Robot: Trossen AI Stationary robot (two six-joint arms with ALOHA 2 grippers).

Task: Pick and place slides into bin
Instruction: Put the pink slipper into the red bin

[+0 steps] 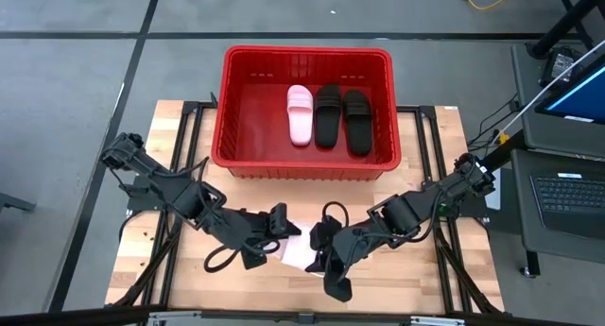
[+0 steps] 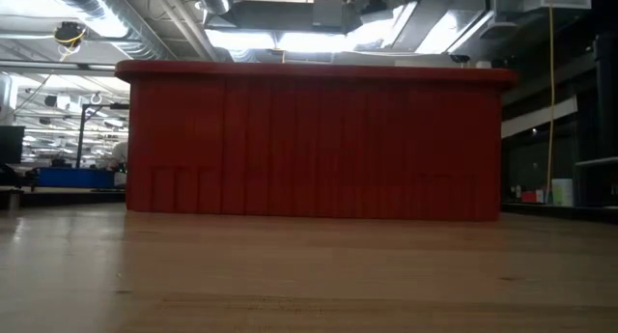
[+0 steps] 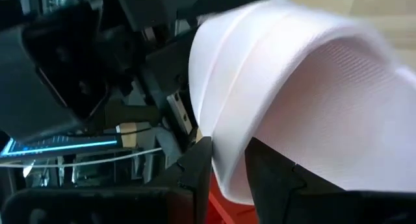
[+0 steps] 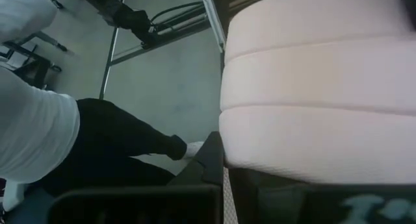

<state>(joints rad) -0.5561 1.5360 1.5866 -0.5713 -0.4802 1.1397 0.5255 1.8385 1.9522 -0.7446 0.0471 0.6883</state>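
The wooden table [image 1: 170, 137] carries the red bin [image 1: 307, 61] at its far side; three of the slides already lie inside it side by side, one pink slide [image 1: 301, 113] and two black slides [image 1: 342, 118]; the fourth, the last pink slide [image 1: 295, 253], is held up near the front edge between the two arms, well apart from the bin; the left gripper [image 1: 282, 224] has its fingers [image 3: 195, 169] still part open around the slide's thin edge, as its wrist view shows; the right gripper [image 1: 321, 255] has its fingers drawn together right against the slide's ribbed side [image 4: 312, 87], and it seems pinched on it, though the contact itself is hidden; in the right wrist view a person [image 4: 39, 126] shows beyond the table; the step in hand looks like handing this last slide from the right arm to the left; to do it well the left should close on the slide before the right lets go, then keep the slide level and clear the bin's near wall [image 2: 314, 145] before lowering into the free space left of the pink one
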